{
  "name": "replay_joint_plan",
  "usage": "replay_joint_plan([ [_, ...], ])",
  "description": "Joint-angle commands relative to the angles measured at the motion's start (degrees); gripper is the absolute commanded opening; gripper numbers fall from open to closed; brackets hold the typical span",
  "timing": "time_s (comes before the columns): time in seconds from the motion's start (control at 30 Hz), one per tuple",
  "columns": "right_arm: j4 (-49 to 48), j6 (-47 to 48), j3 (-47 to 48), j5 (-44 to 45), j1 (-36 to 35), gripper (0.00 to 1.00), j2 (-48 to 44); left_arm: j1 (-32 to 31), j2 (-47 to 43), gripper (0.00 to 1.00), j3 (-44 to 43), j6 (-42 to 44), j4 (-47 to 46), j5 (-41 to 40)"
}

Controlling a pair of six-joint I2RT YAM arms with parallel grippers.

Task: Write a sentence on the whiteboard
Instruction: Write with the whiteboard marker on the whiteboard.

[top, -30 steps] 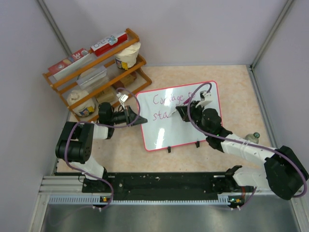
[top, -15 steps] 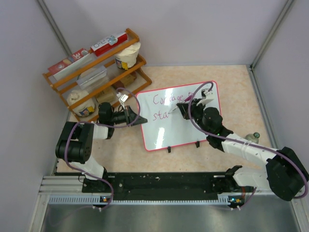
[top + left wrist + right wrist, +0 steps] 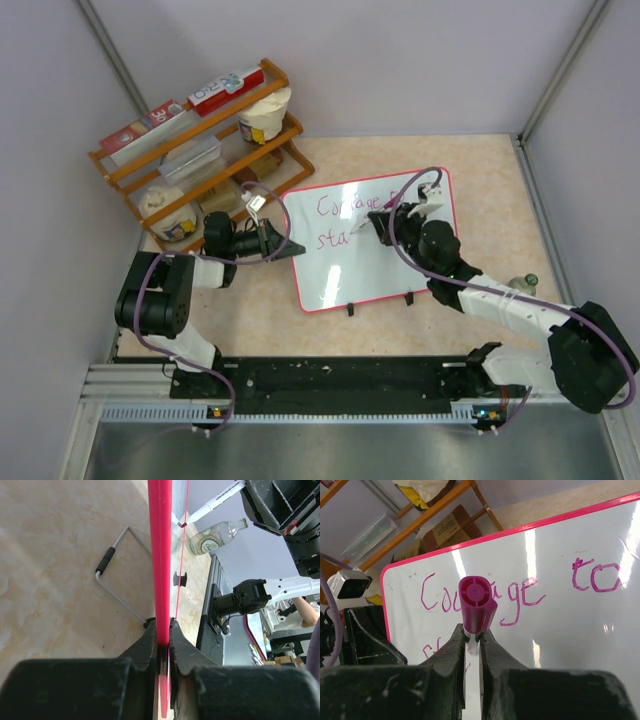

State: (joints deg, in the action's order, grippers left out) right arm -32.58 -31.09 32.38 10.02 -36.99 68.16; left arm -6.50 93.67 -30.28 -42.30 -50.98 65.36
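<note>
The whiteboard (image 3: 362,275), white with a pink-red rim, lies tilted on the table. My left gripper (image 3: 277,241) is shut on its left rim; in the left wrist view the red rim (image 3: 160,555) runs edge-on between the jaws of the left gripper (image 3: 164,632). The sentence (image 3: 345,208) reads "Courage to" with "sta" below it. My right gripper (image 3: 388,220) is shut on a white marker (image 3: 367,225) with a purple end (image 3: 476,602). The marker's tip (image 3: 183,524) is at the board's face beside "sta". The right wrist view shows "Courage to" (image 3: 520,592) behind the right gripper (image 3: 473,637).
An orange wooden shelf (image 3: 200,140) with cups and boxes stands at the back left, close to the left arm. A glass bottle (image 3: 522,284) stands by the right arm's forearm. Two black clips (image 3: 352,308) sit on the board's near edge. A wire stand (image 3: 117,575) lies under the board.
The right gripper with the marker shifted slightly toward the far side of the board, then held still. The left gripper has kept its hold on the rim.
</note>
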Motion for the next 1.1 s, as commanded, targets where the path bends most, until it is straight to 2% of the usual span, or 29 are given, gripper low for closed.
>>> replay_joint_plan([
  [0.0,-1.3,0.6,2.2,0.7,0.7,0.00,0.7,0.0,0.3,0.00,-0.7,3.1,-2.2,-3.2],
  [0.8,-0.3,-0.6,-4.0,-1.5,0.9,0.00,-2.6,0.0,0.2,0.00,-0.6,3.1,-2.2,-3.2],
  [1.07,-0.9,-0.7,-3.0,-0.6,0.9,0.00,-1.8,0.0,0.1,0.00,-0.6,3.2,-2.2,-3.3],
])
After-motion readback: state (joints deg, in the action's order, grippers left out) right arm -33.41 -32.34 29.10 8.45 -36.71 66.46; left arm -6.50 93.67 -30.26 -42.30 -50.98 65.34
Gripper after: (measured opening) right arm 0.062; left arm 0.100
